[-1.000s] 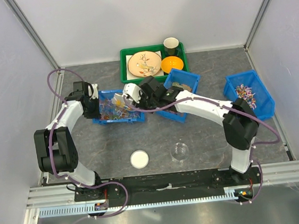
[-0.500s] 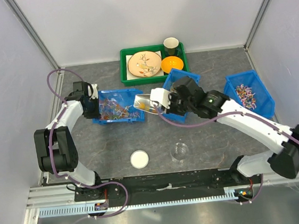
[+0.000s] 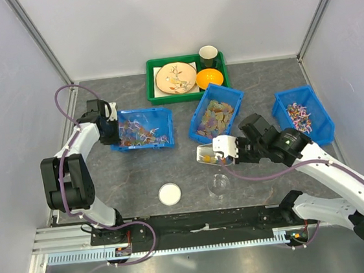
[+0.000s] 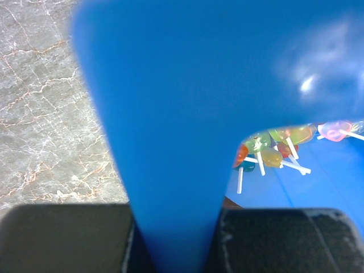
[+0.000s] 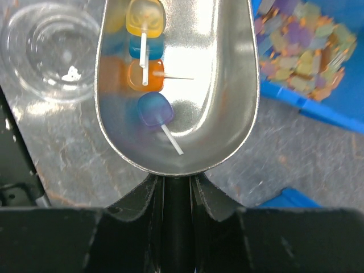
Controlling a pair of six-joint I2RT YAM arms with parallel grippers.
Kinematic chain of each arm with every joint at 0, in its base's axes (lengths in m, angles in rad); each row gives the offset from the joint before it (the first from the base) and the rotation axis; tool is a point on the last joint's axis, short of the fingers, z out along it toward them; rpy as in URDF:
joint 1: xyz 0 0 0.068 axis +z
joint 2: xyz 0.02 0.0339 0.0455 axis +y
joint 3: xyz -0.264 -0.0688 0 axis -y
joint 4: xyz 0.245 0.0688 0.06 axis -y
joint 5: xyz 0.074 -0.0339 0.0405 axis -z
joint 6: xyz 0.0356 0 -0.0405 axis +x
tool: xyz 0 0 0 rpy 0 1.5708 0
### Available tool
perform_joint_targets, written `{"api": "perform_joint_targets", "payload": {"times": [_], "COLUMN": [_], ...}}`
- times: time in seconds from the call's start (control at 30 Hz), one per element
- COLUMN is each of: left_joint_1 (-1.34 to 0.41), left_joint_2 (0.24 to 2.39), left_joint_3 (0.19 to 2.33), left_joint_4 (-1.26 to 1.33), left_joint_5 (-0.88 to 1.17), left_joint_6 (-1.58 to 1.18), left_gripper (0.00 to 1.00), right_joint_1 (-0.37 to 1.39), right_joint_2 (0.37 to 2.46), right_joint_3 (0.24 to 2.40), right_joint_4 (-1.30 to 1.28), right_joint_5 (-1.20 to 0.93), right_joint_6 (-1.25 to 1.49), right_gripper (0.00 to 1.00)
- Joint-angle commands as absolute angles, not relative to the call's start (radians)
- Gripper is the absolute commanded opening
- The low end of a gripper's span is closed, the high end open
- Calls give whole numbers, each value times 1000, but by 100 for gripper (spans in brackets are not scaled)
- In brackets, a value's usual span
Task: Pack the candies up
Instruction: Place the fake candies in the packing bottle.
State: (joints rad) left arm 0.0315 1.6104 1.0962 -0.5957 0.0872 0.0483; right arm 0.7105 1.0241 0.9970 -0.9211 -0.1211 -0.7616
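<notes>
The candies [image 3: 144,132] are small bright lollipops heaped in a blue bin [image 3: 163,144] at the left. My left gripper [image 3: 109,127] is shut on that bin's left wall. In the left wrist view the blue wall [image 4: 170,142] fills the space between the jaws of the left gripper [image 4: 173,227], with a few candies [image 4: 273,151] behind it. My right gripper [image 3: 232,151] is shut on the handle of a metal scoop [image 3: 208,154]. The scoop [image 5: 216,85] holds yellow, blue, orange and purple candies [image 5: 145,74] in front of the right gripper [image 5: 176,193]. It hovers just behind a clear glass jar [image 3: 218,183].
A white lid [image 3: 170,193] lies left of the jar [image 5: 51,51]. A blue bin of pastel packets [image 3: 216,116] stands mid-table, and another blue bin of tiny sweets [image 3: 300,114] at the right. A green tray [image 3: 152,68] with plate, bowl and cup stands at the back.
My right arm has carried the loaded scoop from the candy bin rightward and toward the near edge, stopping by the glass jar. The left arm has not moved.
</notes>
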Motion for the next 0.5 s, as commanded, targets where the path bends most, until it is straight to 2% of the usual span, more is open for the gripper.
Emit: {"api": "perform_joint_targets", "payload": {"times": [0.0, 0.47], "left_joint_1": [44, 55], "left_joint_2": [1565, 1606], "left_joint_3": [1114, 1124], "left_joint_4": [-529, -546], "left_joint_5": [114, 160], "left_joint_6": [28, 66], "left_gripper": [1, 1], "right_joint_1": [707, 726], "right_joint_2": [948, 926], "right_joint_3": [948, 926], "right_joint_4": [-965, -1137], "right_joint_5": [-84, -23], "right_joint_6": [-792, -890], "right_gripper": [0, 0]}}
